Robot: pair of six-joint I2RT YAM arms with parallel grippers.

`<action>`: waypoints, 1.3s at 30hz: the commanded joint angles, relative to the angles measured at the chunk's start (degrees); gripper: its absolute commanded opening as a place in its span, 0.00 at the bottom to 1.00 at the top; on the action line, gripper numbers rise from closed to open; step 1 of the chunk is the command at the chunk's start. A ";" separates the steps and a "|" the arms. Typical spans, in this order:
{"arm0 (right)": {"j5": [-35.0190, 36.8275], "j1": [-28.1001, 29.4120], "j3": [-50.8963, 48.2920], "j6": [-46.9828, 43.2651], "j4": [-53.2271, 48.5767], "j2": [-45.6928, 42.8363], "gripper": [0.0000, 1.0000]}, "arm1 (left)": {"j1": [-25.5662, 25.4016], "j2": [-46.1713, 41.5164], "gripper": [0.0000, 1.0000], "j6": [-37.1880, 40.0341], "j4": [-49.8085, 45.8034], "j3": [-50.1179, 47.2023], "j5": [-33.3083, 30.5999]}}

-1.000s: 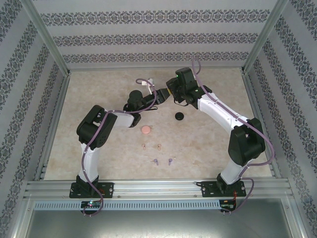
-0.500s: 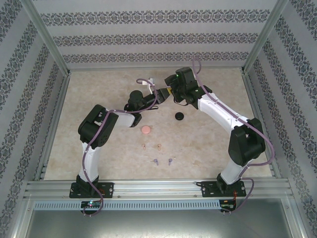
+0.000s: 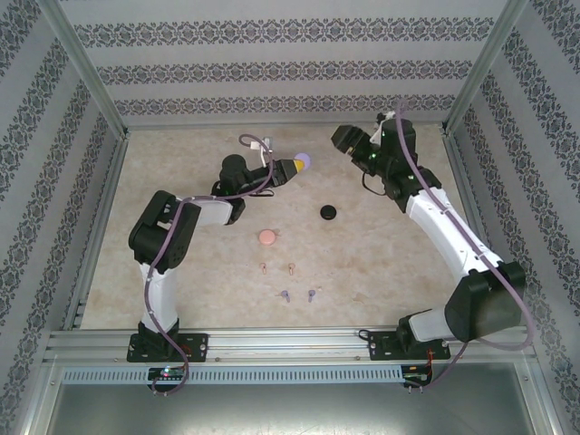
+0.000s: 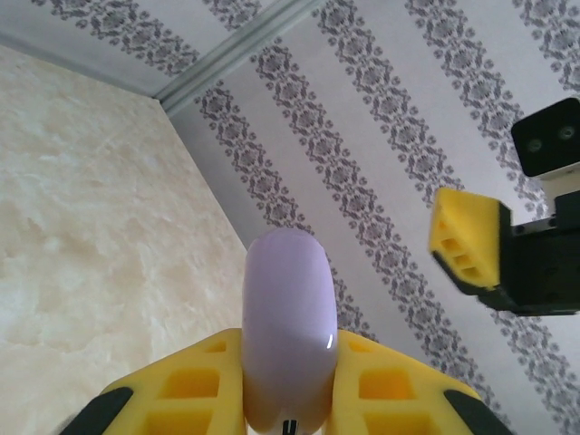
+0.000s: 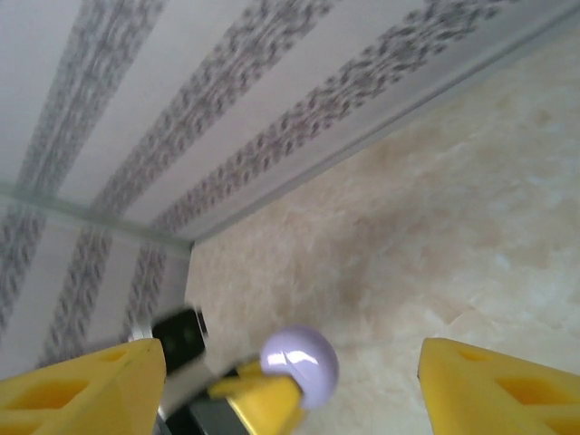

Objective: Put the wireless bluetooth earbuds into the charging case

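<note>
While your left claw (image 3: pixel 292 166) is clamping purple case (image 3: pixel 303 160), right claw (image 3: pixel 349 142) is hanging wide, empty. Earbuds (image 3: pixel 285 295) are lying lower centre on worktop (image 3: pixel 362 263): tiny, light, likely slippery; be pinching across stems.

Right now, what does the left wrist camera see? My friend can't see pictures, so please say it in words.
A light purple charging case is pinched edge-on between the left gripper's yellow fingers, bottom centre. At right hangs the right gripper's yellow finger, apart from the case, with patterned wall behind and marbled table on the left.
</note>
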 commanded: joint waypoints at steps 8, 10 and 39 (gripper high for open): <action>-13.42 4.37 -8.45 -18.31 6.72 2.35 0.70 | 0.05 -8.53 0.00 11.05 -16.35 2.42 12.31; -13.67 4.77 -8.08 -18.41 7.09 3.27 0.69 | -0.04 -9.49 0.00 11.85 -17.49 1.96 12.54; -10.20 -1.59 -16.35 -5.69 6.01 -0.19 0.59 | -0.91 -14.93 0.00 14.92 -17.79 -1.05 9.53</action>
